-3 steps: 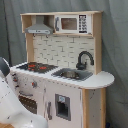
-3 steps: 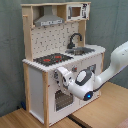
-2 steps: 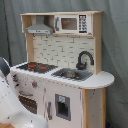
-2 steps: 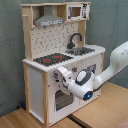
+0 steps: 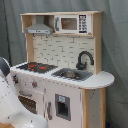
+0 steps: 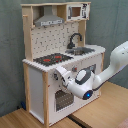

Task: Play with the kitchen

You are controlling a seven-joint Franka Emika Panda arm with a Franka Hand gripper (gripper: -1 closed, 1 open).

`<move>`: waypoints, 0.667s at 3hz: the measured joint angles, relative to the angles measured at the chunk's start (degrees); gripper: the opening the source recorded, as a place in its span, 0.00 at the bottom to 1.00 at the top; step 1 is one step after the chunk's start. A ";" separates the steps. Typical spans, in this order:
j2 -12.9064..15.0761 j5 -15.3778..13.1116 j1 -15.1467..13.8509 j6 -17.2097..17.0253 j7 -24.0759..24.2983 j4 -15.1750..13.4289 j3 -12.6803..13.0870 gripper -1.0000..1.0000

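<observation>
- The gripper (image 6: 59,75) is sitting right at the front edge of the kitchen (image 6: 35,85), close to the knobs (image 5: 34,84) under the hob (image 5: 36,66); I cannot tell how far it is open or whether it is touching anything.
- Behind it, the white wrist with its blue light is leading back along the arm (image 6: 112,65) toward the second exterior view's right; in the first exterior view, only the arm's white shell is showing at the lower left.
- The kitchen is standing upright on a wooden table (image 6: 15,120), filling the middle of both exterior views, in front of a grey curtain.
- Along its counter, the black-red hob is lying beside the grey sink (image 5: 72,74), with the black tap (image 5: 84,59) rising behind the sink.
- Below, the windowed oven door (image 6: 62,100) is facing the arm.
- Judging by the build, the wood and white panels are looking stiff and fairly heavy, so the body is unlikely to budge.
- The 1 sensible kind of hold is a small moving part: a knob to twist, or the oven door's handle to pull.
- The knobs are probably smooth, so a square pinch is looking wise.
</observation>
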 joint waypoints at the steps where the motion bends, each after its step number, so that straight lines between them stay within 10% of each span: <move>1: 0.00 -0.06 0.00 0.00 -6.48 -0.03 0.00 0.00; 2: -0.01 -0.17 0.00 -0.03 -13.60 -0.07 0.00 0.00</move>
